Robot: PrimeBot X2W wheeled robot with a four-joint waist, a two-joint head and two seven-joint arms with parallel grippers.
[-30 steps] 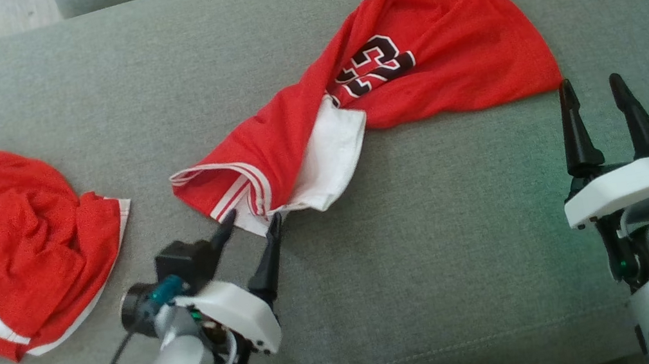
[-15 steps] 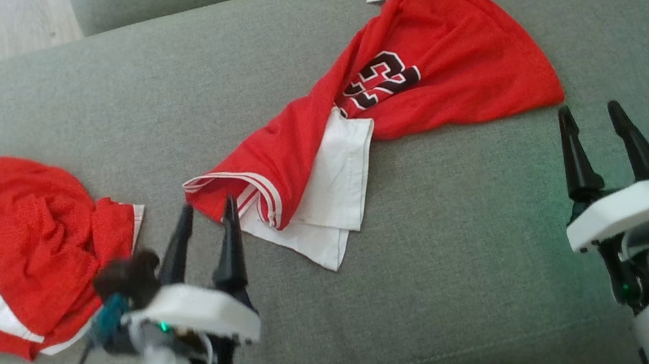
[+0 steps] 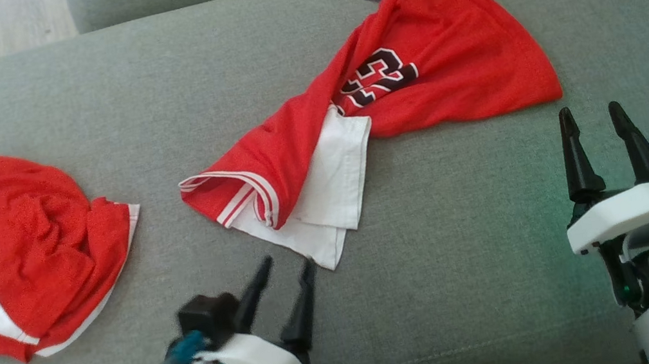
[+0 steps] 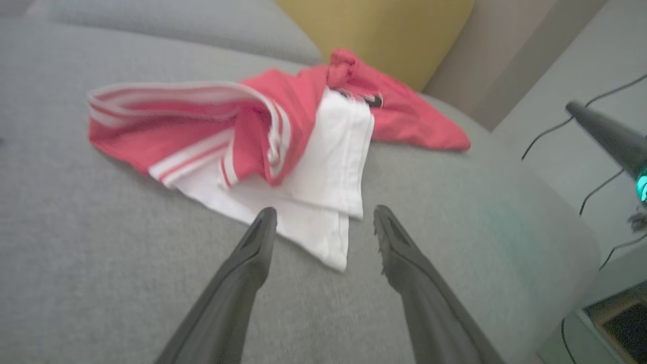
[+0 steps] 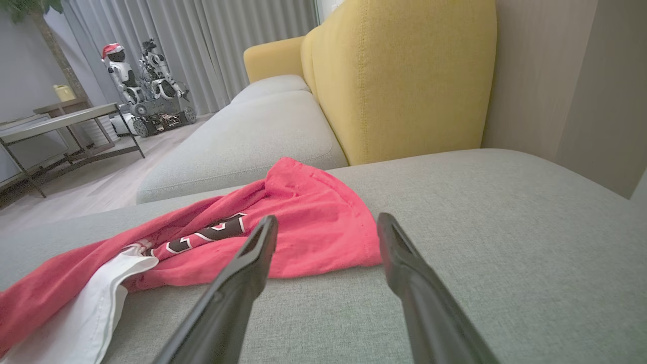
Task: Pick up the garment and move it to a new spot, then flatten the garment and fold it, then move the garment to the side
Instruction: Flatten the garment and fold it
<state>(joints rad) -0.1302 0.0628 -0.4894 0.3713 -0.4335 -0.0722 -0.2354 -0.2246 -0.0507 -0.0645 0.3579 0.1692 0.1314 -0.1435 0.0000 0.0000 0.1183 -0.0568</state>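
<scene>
Two red garments on grey cushion [image 3: 470, 237]: numbered jersey [image 3: 315, 121] centre, crumpled bundle [image 3: 17, 256] left, possibly shorts. Two grippers: left gripper [image 3: 287, 264], right gripper [image 3: 589, 111], fingers apart, empty.

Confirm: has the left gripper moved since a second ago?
Yes. Against the crumpled red pile at left, the left gripper has drawn back toward the robot, off the striped hem of the jersey.
</scene>
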